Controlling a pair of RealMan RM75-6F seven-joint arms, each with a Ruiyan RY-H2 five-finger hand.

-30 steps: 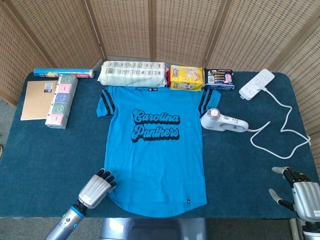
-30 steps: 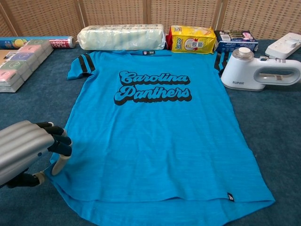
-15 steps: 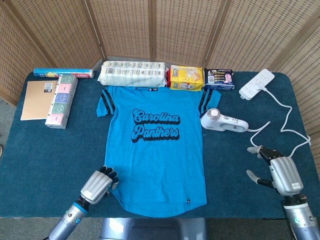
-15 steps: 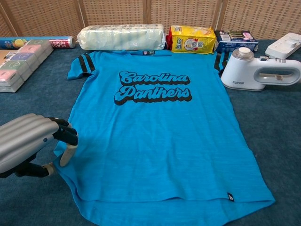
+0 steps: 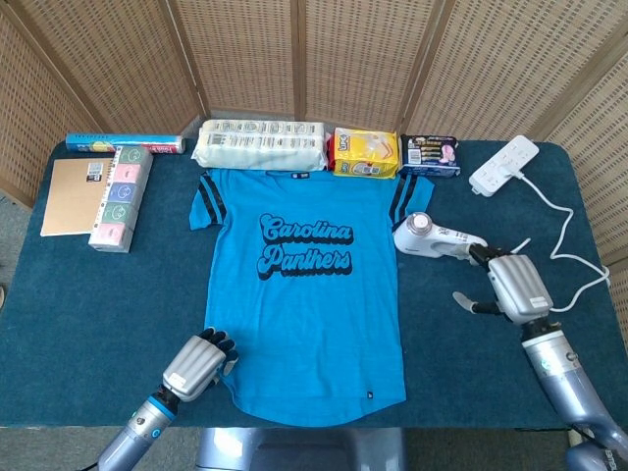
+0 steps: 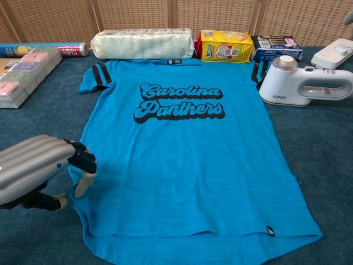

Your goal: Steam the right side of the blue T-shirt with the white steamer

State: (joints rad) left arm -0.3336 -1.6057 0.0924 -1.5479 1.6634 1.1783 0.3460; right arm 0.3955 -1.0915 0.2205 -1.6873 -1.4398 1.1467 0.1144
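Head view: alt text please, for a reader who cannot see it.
A blue T-shirt lies flat on a blue table. The right hand, open, is beside the white steamer's handle, and the left hand rests at the shirt's lower left hem.

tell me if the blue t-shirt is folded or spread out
Spread out: the blue T-shirt lies flat, face up, lettering, both sleeves and hem showing.
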